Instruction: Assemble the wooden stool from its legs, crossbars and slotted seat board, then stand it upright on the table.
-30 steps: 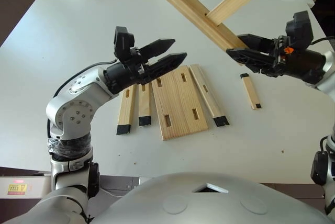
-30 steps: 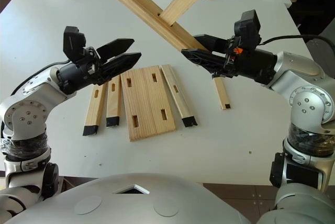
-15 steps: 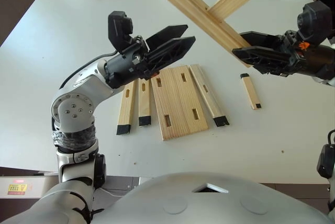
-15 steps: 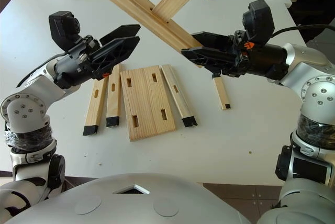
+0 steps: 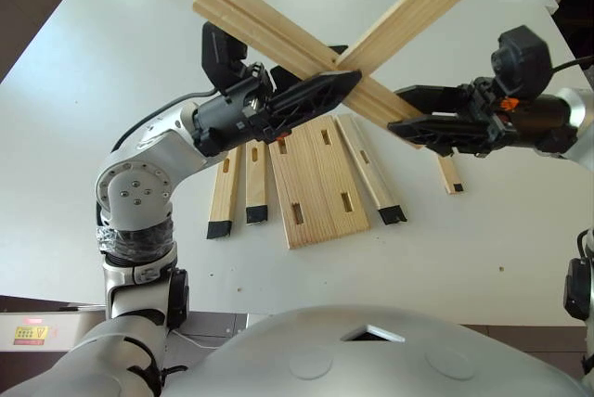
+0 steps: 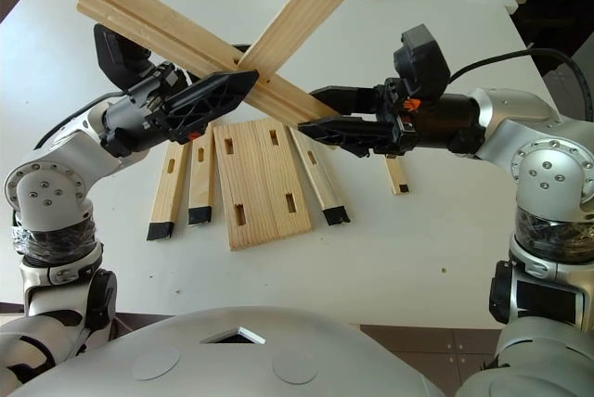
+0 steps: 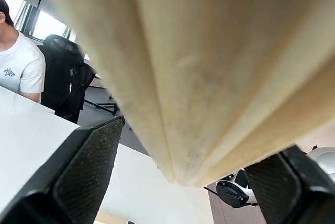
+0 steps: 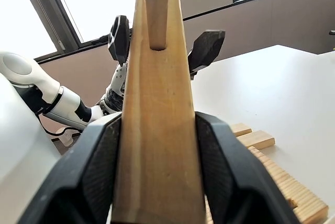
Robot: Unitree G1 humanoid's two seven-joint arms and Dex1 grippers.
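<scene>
Risk, twist: the right gripper (image 5: 419, 116) carries the whole crossed pair by the low end of the long leg (image 5: 269, 26) alone. I reckon the weight far out could turn the wood in that grip.
Risk, joint: the cross piece (image 5: 418, 12) sits in a slot of the long leg and slants up and away. A shove from the left gripper (image 5: 349, 63) as it closes might lever it loose or skew it.
Risk, bad bite: if the left fingers close right at the crossing, they may catch both pieces at once. That looks likely to make an uneven hold.
Risk, below: the seat board (image 5: 316, 179) and the loose sticks (image 5: 225, 188) lie flat on the table (image 5: 111, 91) under the raised cross. A drop would knock them out of line.
Right fingers: the right fingers (image 8: 107, 166) are pressed flat against both sides of the long leg, pinching it near its end.
Left fingers: the left fingers (image 7: 86, 174) are spread, one on each side of the long leg just beside the crossing. The wood runs between them. From the left wrist view one finger looks apart from it and the other close against it, so I would not call it gripped.
Where the cross is: it is up in the air over the middle of the table, between the two arms and touching nothing below.
Other parts: one stick lies just beside the board on its right, and a short piece (image 5: 447, 172) lies below the right gripper.
</scene>
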